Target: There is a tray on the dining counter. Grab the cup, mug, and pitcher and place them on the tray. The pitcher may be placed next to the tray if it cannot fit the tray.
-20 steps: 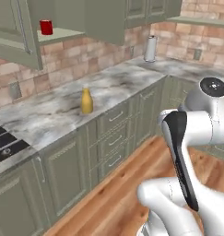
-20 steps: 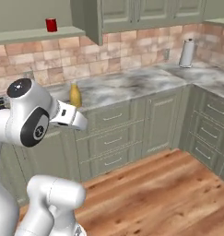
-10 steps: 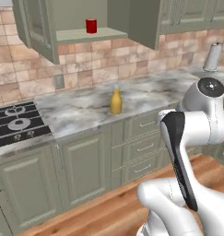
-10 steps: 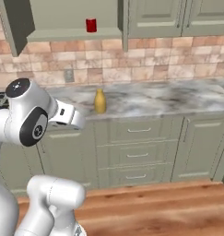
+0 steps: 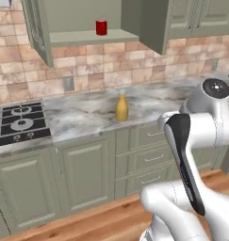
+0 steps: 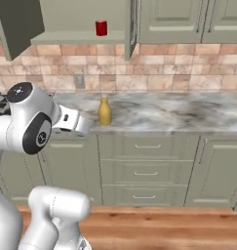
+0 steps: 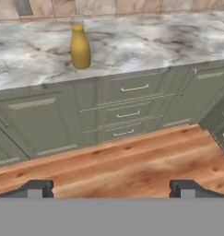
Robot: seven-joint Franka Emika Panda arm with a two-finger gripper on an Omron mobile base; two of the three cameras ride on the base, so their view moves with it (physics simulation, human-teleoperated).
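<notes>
The gripper (image 7: pixel 111 189) stood wide open, holding nothing, over the floor. Ahead of it, one pitcher (image 7: pixel 79 47) stood upright on the counter (image 7: pixel 145 41); one mug (image 6: pixel 101 28) sat on a shelf (image 6: pixel 86 40) above.

Pitcher (image 5: pixel 121 107) upright on wall counter (image 5: pixel 87 115), stove (image 5: pixel 17 123) to its left, drawers (image 7: pixel 125 110) below, mug (image 5: pixel 101 27) on shelf (image 5: pixel 94 37) above

The stove (image 5: pixel 17 123), left of the end effector (image 7: pixel 111 188), is running off the frame's left edge.
</notes>
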